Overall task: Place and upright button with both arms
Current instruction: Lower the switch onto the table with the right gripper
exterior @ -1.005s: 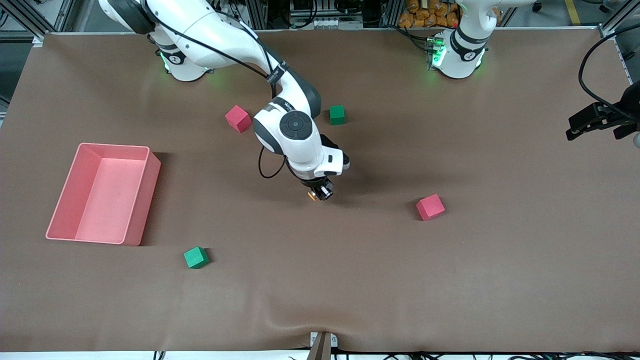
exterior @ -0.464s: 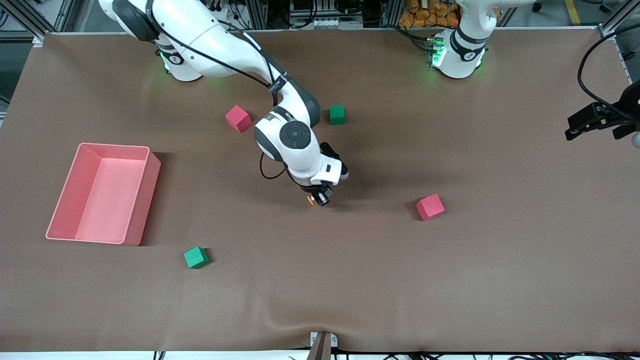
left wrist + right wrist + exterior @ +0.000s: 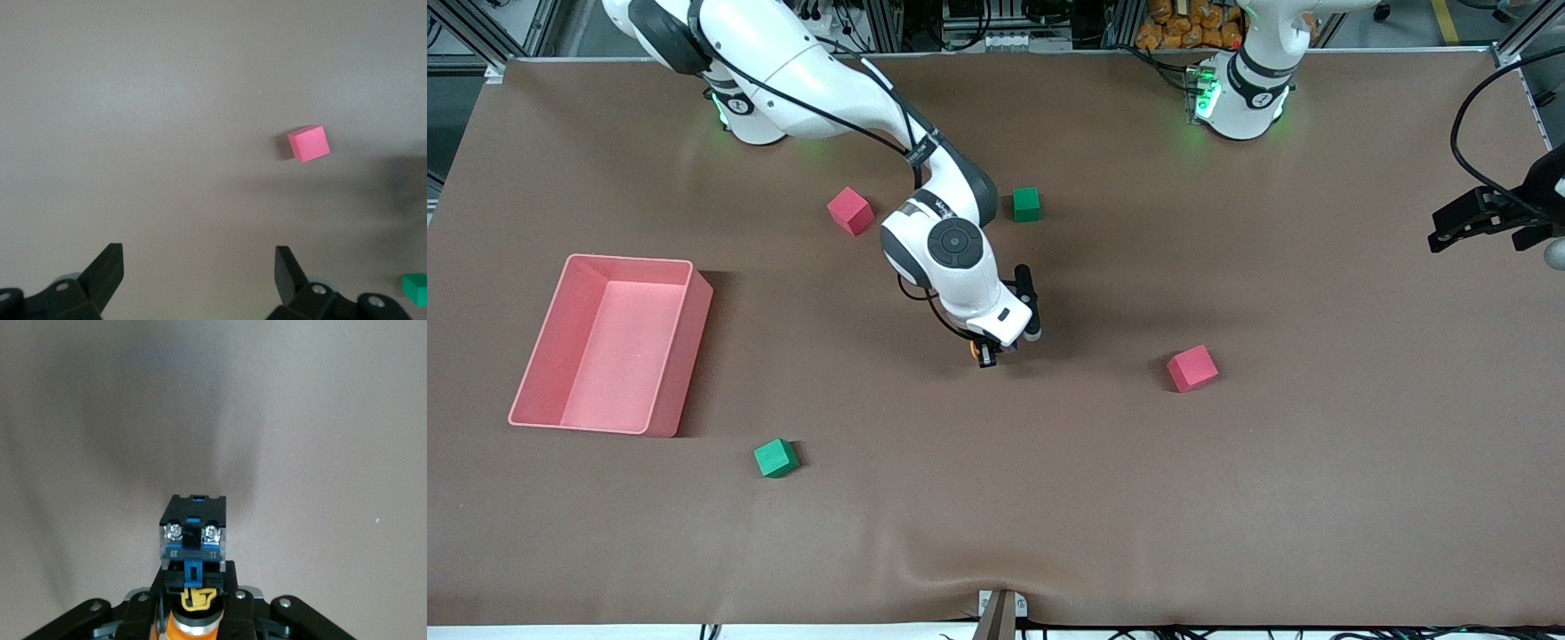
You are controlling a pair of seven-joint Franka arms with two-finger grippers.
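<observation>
Button (image 3: 193, 540) sits clamped in the right end effector (image 3: 985, 351), whose fingers are closed narrowly on it; in the right wrist view its black-and-blue body with two screws juts out past the fingertips, and the orange cap lies back between them. That end effector hangs low over the middle of the brown bench (image 3: 1049, 498), at the end of the right arm (image 3: 827, 71) reaching in from its base.

Taking the button as landmark: a red cube (image 3: 1192, 368) lies on the bench toward the left arm's end, well apart from it. A green cube (image 3: 1026, 204) and a second red cube (image 3: 849, 211) lie farther from the front camera than the button. Another green cube (image 3: 775, 458) lies nearer to that camera, toward the right arm's end. The pink bin (image 3: 676, 356) stands well apart, at the right arm's end.

The left end effector (image 3: 200, 283) waits with fingers spread wide, holding nothing, over the bench edge at the left arm's end.
</observation>
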